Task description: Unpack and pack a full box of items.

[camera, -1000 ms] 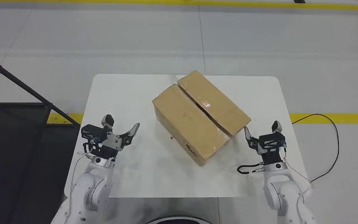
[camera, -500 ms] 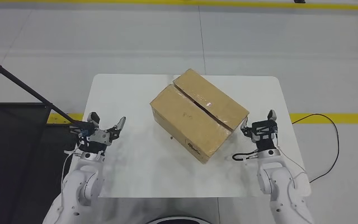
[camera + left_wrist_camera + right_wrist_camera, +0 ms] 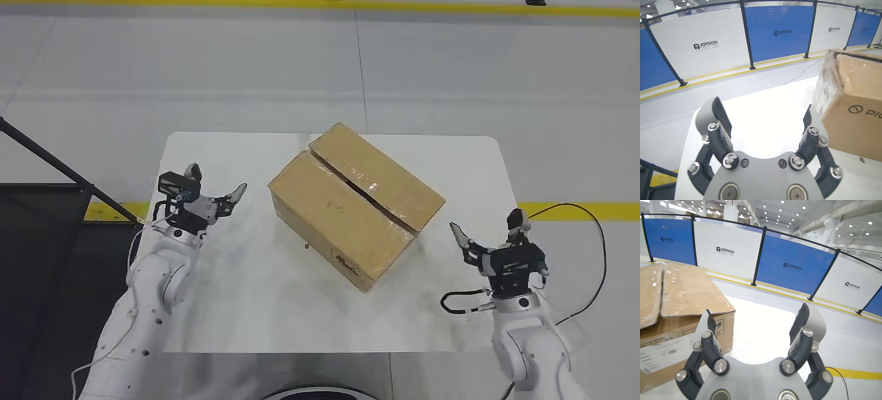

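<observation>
Box [image 3: 355, 215] sat closed mid-table [image 3: 250, 310], its taped seam and long axis running diagonally from far-left to near-right. It lay between the arms. Left gripper [image 3: 217, 180] was near its left corner and right gripper [image 3: 485, 222] near its right corner, both wide open and empty.

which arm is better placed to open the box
Right, probably: the open right gripper sits near the box end where the flap seam shows; the left gripper faces a side wall.
</observation>
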### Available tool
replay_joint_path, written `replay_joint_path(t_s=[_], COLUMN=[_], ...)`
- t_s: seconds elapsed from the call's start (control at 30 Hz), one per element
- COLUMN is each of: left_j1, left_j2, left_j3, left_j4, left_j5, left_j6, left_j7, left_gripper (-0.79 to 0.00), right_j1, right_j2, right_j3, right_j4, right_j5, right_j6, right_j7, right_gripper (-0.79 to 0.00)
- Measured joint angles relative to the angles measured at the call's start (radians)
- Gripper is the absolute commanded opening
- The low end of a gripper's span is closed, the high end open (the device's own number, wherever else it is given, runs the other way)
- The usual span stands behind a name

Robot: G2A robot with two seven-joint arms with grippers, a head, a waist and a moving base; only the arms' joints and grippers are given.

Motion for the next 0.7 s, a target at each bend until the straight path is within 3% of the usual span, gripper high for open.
replay_joint_path(t_s=[0.2,0.37,0.5,0.7], left_j1=[-0.16,-0.248,-0.274,-0.258], left_j2=[-0.011,-0.026,-0.036,-0.039], left_j3=[0.087,0.162,0.201,0.226], left_j4=[0.18,0.299,0.34,0.329], left_j5=[0.067,0.098,0.101,0.123], left_j6=[-0.063,-0.094,-0.11,-0.119], left_j7=[0.046,0.1,0.143,0.203], left_gripper=[0.0,0.0,0.0,0.0], right_j1=[-0.132,-0.2,-0.222,-0.227], right_j2=[0.007,0.007,0.006,0.005], right_j3=[0.095,0.137,0.15,0.155], right_j4=[-0.103,-0.163,-0.18,-0.169], right_j5=[-0.003,-0.013,-0.02,-0.02], right_j6=[-0.062,-0.061,-0.064,-0.073], right_j7=[-0.098,-0.115,-0.119,-0.123], right_gripper=[0.0,0.0,0.0,0.0])
